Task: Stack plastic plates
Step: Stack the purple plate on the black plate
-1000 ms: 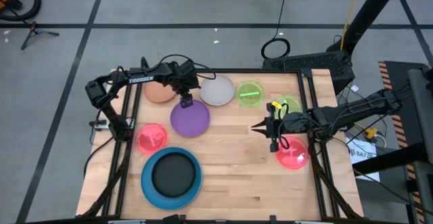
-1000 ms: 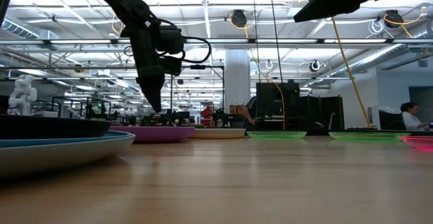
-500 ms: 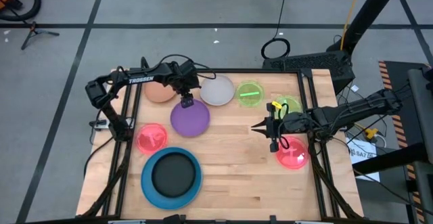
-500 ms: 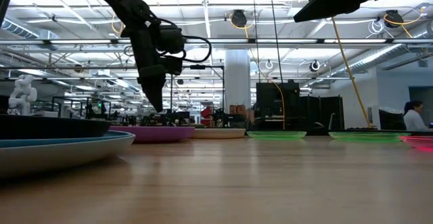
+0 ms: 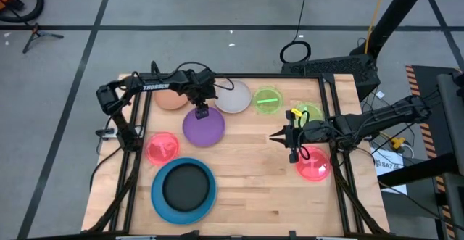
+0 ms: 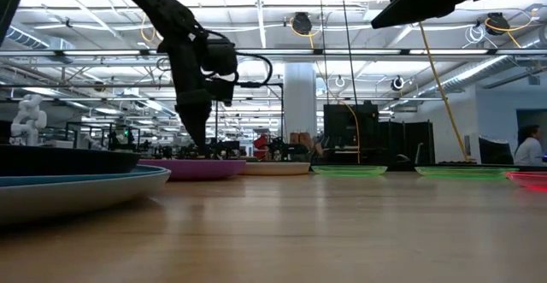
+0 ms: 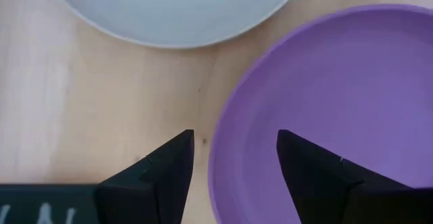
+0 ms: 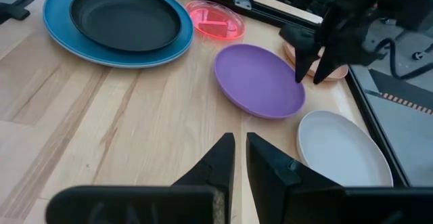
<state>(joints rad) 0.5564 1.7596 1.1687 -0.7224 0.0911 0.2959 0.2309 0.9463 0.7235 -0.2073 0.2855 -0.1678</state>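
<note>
Nine plates are laid out on the table (image 5: 246,189): two pink, two green, plus one each of blue (image 5: 183,190), black (image 5: 183,184), purple (image 5: 204,127), orange (image 5: 170,98) and white (image 5: 233,97). The purple one's far rim is straddled by the half-open left gripper (image 5: 201,112), nothing gripped yet. The right gripper (image 5: 275,136) is kept nearly closed and empty near the right edge.

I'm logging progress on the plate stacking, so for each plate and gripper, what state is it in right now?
blue plate: flat on the table, carrying the black plate.
black plate: stacked in the blue one.
purple plate: flat, unstacked, its rim between the open left gripper's fingers.
whitish plate: flat, unstacked.
orange-brown plate: flat, partly under the left arm.
left gripper: open, straddling the purple rim.
right gripper: shut, empty, raised.
</note>
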